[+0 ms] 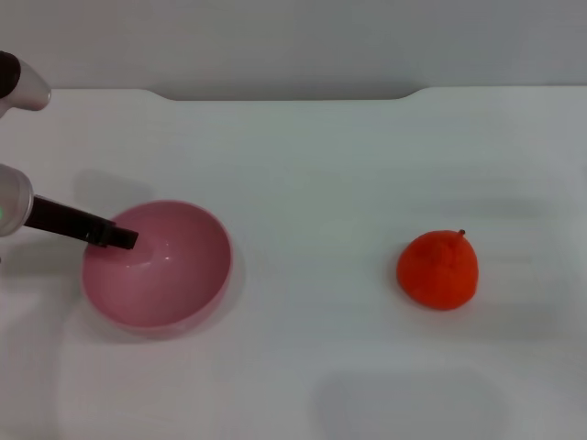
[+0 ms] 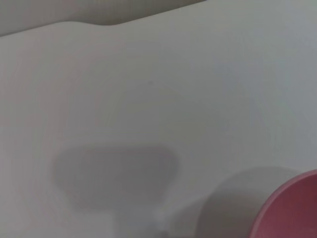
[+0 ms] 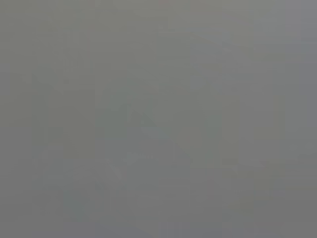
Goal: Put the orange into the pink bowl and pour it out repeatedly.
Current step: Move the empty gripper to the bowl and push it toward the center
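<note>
White worktop (image 1: 303, 156), bare save two things. Head view: left claw (image 1: 124, 237) reaches in at the bowl (image 1: 158, 266) rim; it's open, not gripping the wall. Bowl empty, upright. Orange (image 1: 438, 269) sits well apart to the right. Left wrist view: only the bowl edge (image 2: 292, 210) w/ shadow. Right wrist view: blank grey; right claw unseen, can't tell.

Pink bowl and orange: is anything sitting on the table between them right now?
Nothing: in the head view, the stretch of white table between the pink bowl and the orange is bare. The left claw is at the bowl's rim.
</note>
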`<state>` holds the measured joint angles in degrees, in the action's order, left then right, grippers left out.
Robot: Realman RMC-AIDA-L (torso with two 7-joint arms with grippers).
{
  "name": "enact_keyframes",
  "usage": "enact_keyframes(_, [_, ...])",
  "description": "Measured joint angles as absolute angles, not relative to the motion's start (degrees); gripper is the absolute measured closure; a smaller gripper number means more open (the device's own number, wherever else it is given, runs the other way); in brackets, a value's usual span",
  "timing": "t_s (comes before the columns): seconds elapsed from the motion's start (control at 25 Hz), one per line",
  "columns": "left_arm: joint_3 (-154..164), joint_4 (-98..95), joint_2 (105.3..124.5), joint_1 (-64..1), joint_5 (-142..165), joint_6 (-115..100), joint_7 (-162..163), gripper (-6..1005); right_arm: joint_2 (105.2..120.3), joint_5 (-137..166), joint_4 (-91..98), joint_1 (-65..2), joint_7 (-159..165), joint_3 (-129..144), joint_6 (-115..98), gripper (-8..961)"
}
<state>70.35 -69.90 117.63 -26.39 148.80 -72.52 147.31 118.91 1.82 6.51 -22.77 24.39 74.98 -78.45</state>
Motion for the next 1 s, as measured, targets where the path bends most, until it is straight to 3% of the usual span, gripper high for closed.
enact_keyframes(0.08, [70.14,-69.90,117.56,-26.42,148.80,-72.67,147.49,229,118.91,1.70,6.50,-22.63,24.38,74.19,-78.46,419])
enact_keyframes(0.44, [70.57,-69.68,117.43,-26.65,148.80,-73.72,147.42,678,118.91,1.58,6.50,-22.32,24.35,72.33,-78.75,420])
enact_keyframes(1.0, [70.57,-69.61,117.41,-27.11,148.79,-74.51,147.23,928,118.75,2.01,7.80,-21.98,29.36,72.62,-79.13,419])
